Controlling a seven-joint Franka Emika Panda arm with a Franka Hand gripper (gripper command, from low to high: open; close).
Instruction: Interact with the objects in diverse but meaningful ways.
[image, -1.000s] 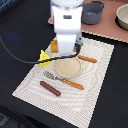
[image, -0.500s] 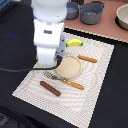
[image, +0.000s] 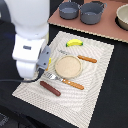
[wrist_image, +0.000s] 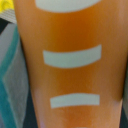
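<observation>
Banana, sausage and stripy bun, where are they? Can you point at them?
banana (image: 74, 43), exterior view, middle of its yellow curve.
sausage (image: 50, 88), exterior view, middle of its reddish-brown length.
bun (wrist_image: 70, 57), wrist view, on the middle white stripe; it fills the picture.

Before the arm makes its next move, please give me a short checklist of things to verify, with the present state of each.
1. Bun close in the wrist view, orange with white stripes: ok.
2. Fingers shut on the bun: cannot tell, neither view shows them.
3. Plate bare for a placement: ok.
4. Sausage lying on the mat, apart from the fork: ok.
5. Banana on the mat, apart from the plate: ok.
6. Space under the arm free: cannot tell, the arm hides it.
</observation>
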